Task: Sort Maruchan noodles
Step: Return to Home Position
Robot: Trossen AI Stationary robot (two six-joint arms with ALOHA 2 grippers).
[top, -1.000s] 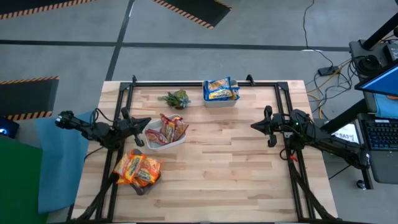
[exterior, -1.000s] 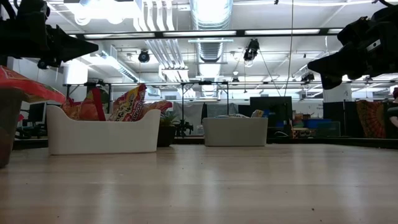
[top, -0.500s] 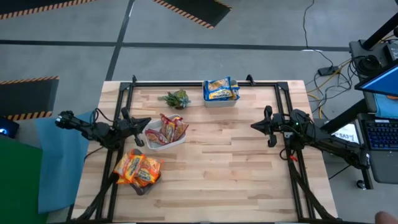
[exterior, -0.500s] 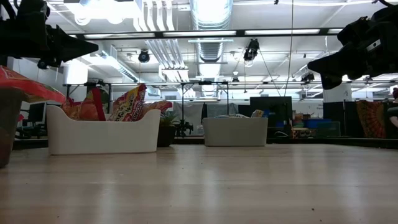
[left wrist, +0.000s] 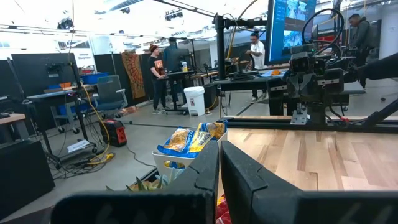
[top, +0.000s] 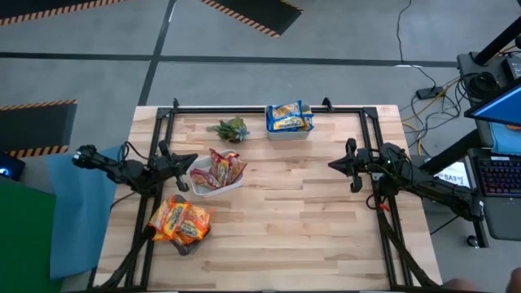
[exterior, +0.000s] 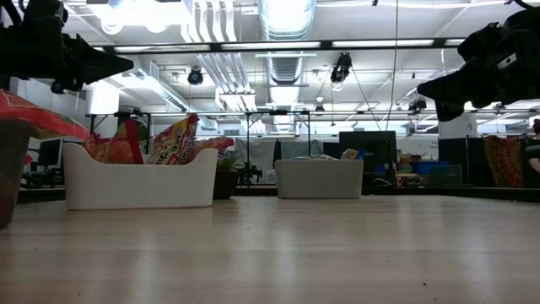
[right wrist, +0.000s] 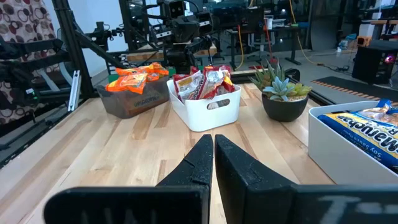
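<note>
The noodle packets sit in three tubs. Dark red packets (top: 221, 168) fill a white tub (top: 213, 185) near the table's left middle. Orange packets (top: 180, 220) pile in a grey tub (right wrist: 134, 99) toward the near left. Blue-yellow packets (top: 289, 116) lie in a white tub (top: 286, 133) at the far edge. My left gripper (top: 183, 169) hangs shut above the table beside the dark red tub's left end. My right gripper (top: 345, 163) hovers shut over the right side, holding nothing.
A small green plant (top: 230, 129) in a dark pot stands between the two white tubs near the far edge. Bare wood (top: 293, 212) spreads across the table's middle and near side. A black frame rail (top: 269, 107) runs along the far edge. People stand in the room beyond.
</note>
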